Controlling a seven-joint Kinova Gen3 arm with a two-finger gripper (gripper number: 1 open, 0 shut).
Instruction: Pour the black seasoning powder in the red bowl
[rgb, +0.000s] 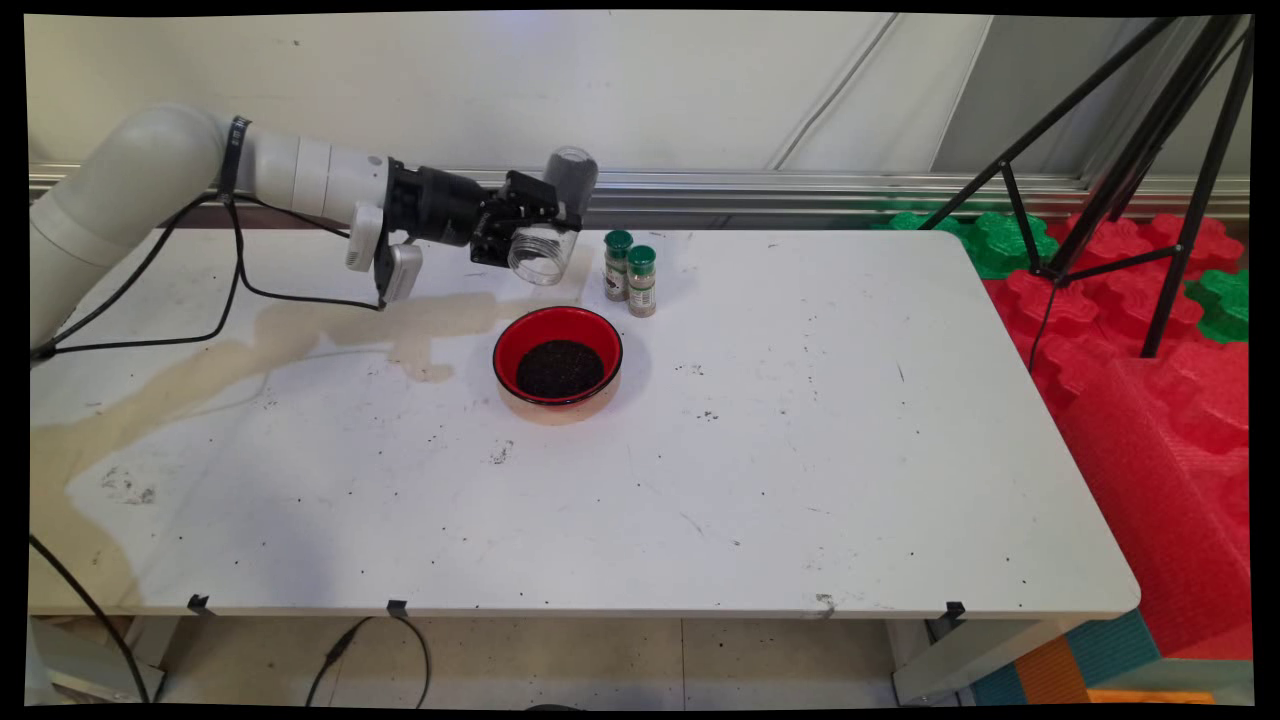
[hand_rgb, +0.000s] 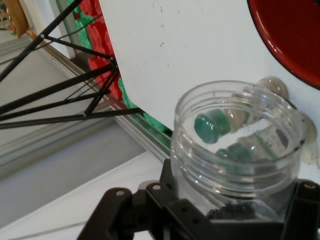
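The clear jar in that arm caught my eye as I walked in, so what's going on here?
The claw is shut on a clear jar, held tipped in the air behind a red bowl. The jar's open mouth points down towards the table. The bowl holds a heap of dark grains, and a few dark grains remain in the jar. Two green-capped spice bottles stand just right of the jar. Dark specks lie scattered on the table.

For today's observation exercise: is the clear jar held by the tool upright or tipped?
Tipped. The clear jar lies slanted in the tool, open mouth facing down toward the table.
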